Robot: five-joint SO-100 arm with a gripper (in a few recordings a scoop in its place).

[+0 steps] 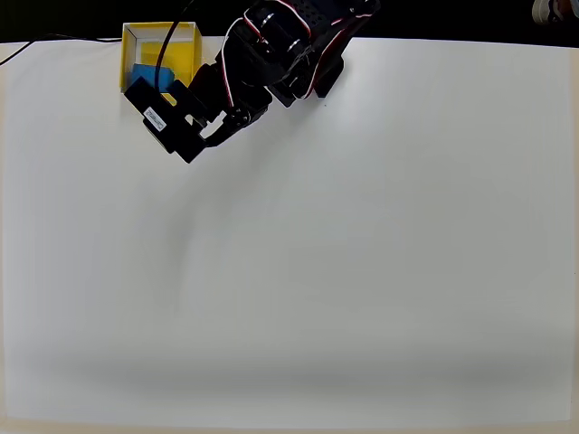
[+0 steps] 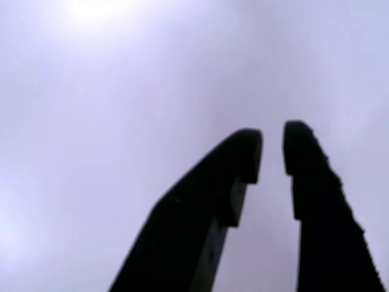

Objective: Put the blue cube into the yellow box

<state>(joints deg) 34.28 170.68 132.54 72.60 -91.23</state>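
One white table [image 1: 362,271] carried everything, bare across most of its width. Crowded the far-left corner only, by the back edge. Largest there: the black arm [image 1: 289,50], reaching in from the back edge toward that corner. Next, the yellow box [image 1: 185,56], open-topped, sat right at the back edge near the left corner, partly covered by the arm's wrist. Smallest, the blue cube [image 1: 145,74], lay inside the box on its floor, against the left part as the overhead view showed it; long axis could not be told, since the wrist hid part of it.

Gripper [image 2: 271,152] in the wrist view: two dark fingers nearly together, a slim gap between the tips, nothing held between them, pale blurred background beyond. Empty and narrow, then.

Relation that mattered: cube below and within the box walls, no longer between the fingers, so already parted from the gripper. Judged the placing done. Coming move probably a swing to the right and front, over the open table, away from the corner; main risk a nudge of the thin box wall by the wrist.
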